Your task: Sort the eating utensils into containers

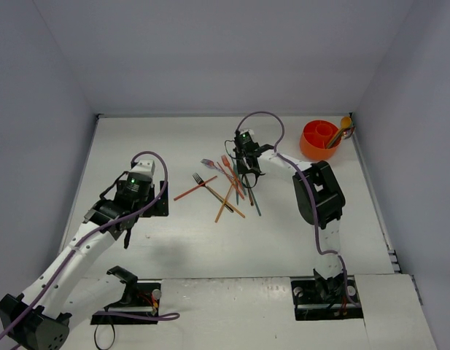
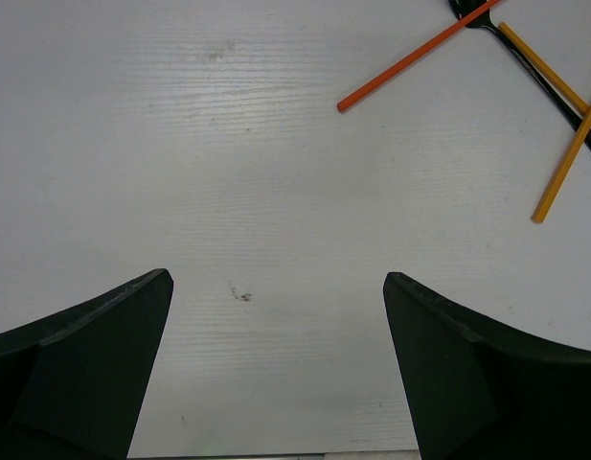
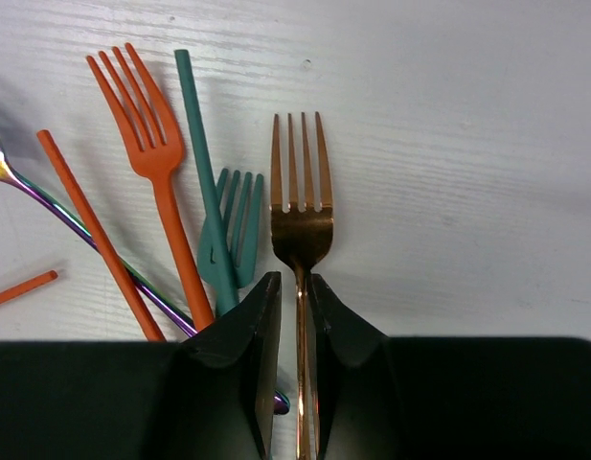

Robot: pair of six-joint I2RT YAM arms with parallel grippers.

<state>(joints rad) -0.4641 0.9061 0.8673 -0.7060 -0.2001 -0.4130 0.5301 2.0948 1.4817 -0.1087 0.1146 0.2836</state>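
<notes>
**Farthest from the orange cup, the left arm waits; sorting is barely begun**

Farthest from the orange cup, on the near left of the table, the left gripper hangs over bare tabletop. Its fingers are wide apart and hold nothing. Only a dark utensil and the ends of an orange stick and two yellow-orange sticks reach into its view.

Closer to the cup, though well apart from it, the loose pile of utensils lies crossed on the table, none of it sorted yet. The right gripper is down at the side of the pile nearer the cup. Its fingers are part open around the handle of a copper fork, whose tines point away from them. The fork is still on the table. Just beside it lie a teal fork, a teal stick, an orange fork and an iridescent utensil.

At the far right corner stands the cup itself, with at least one utensil in it, a golden spoon leaning over its rim.

By my reckoning one piece or so is done and about a dozen are left. The copper fork looks to be next, and it has to be carried across to the cup.
</notes>
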